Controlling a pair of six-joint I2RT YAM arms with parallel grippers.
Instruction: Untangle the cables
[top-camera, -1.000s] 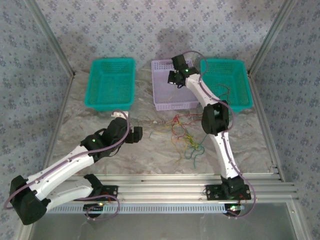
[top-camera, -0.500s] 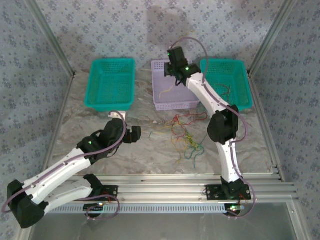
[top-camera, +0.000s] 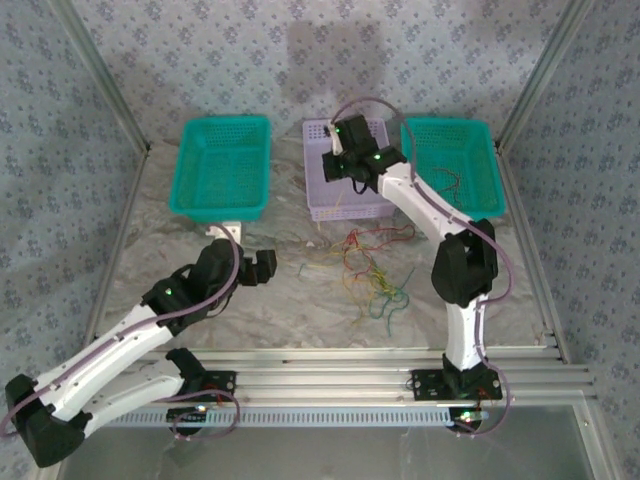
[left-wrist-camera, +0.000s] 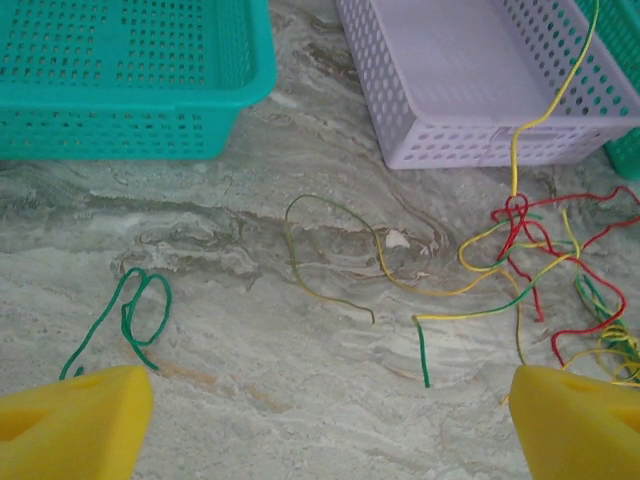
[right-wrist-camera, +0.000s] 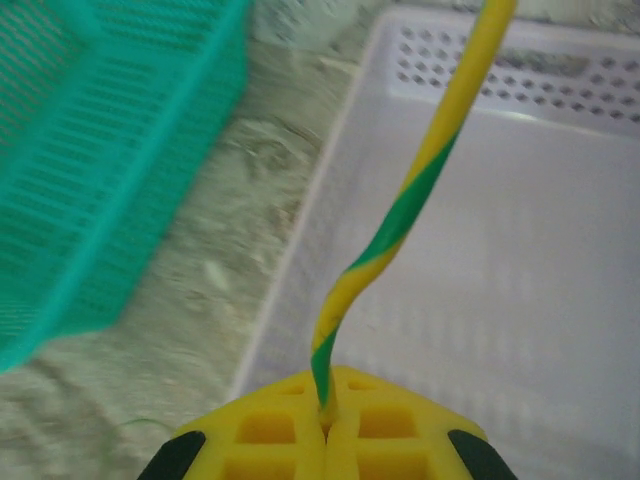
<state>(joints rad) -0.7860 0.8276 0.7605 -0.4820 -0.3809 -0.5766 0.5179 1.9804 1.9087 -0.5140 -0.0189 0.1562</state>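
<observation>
right gripper (right-wrist-camera: 325, 425): mine was clamped tight on one yellow-green striped wire (right-wrist-camera: 400, 215), held up over the lavender basket (top-camera: 350, 210).
left gripper (left-wrist-camera: 325, 425): jaws wide, nothing in them, high over the table (left-wrist-camera: 250, 400), left of the pile.
step: my read is that I was drawing that single strand out of the tangle for the lavender basket.
doing it well: lift slowly, up and far. The strand ran down over the basket's near wall into a red loop, so a jerk would likely drag the whole knot. Left could pin the pile while I pulled.
cables (top-camera: 370, 265): main tangle sat on the table just near of the lavender basket, between the two arms.
look: thin, curly, limp; red, green and yellow strands looped through each other.
strays: one green wire (left-wrist-camera: 140, 310) coiled alone, left of the pile; a yellow-green arc (left-wrist-camera: 330, 240) lay between it and the tangle.
right teal basket (top-camera: 495, 170): a few strands seemed to lie inside.
</observation>
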